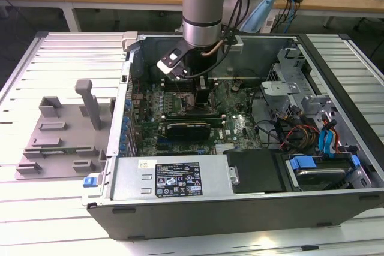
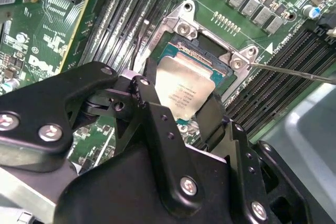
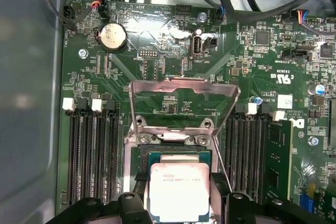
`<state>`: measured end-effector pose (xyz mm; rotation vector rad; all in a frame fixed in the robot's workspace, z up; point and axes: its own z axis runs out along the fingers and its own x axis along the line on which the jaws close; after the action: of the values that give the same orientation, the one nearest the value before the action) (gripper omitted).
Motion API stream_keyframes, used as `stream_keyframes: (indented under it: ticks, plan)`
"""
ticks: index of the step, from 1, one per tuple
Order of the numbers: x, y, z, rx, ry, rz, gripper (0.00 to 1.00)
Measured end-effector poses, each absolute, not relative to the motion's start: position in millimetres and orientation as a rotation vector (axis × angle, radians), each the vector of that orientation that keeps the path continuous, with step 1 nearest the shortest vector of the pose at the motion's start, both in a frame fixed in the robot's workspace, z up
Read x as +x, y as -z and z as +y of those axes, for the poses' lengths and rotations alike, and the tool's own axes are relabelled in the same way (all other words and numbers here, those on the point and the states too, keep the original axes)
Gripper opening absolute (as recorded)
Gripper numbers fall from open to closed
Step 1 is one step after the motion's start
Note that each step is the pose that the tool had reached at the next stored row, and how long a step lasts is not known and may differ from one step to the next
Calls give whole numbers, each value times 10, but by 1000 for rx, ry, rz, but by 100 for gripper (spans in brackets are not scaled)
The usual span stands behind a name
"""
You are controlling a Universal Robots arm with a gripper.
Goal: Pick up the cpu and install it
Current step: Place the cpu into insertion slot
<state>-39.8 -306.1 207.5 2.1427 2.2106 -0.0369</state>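
Note:
The cpu (image 2: 188,88) is a flat square chip with a shiny silver top. It sits between my gripper's black fingers (image 2: 211,116), directly over the open motherboard socket (image 2: 206,45). In the first wrist view the cpu (image 3: 179,191) lies within the socket's outline, and the metal load plate (image 3: 184,92) stands flipped up behind it. My gripper (image 2: 184,100) is shut on the cpu's two opposite edges. I cannot tell whether the chip rests in the socket or hovers just above it. In the exterior view my gripper (image 1: 201,97) reaches down into the computer case (image 1: 240,202).
Memory slots (image 3: 92,156) flank the socket on both sides. The thin socket lever (image 2: 294,72) sticks out over them. Cables and drive bays (image 1: 312,136) fill the case on the exterior view's right. A grey fixture tray (image 1: 60,130) lies outside the case on the exterior view's left.

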Motion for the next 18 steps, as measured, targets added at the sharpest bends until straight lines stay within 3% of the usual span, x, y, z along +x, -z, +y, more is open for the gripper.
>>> stream_keyframes:
  ticks: [18]
  plan:
    - [-410, -2015, -3040, 2166, 38, 2188, 55]
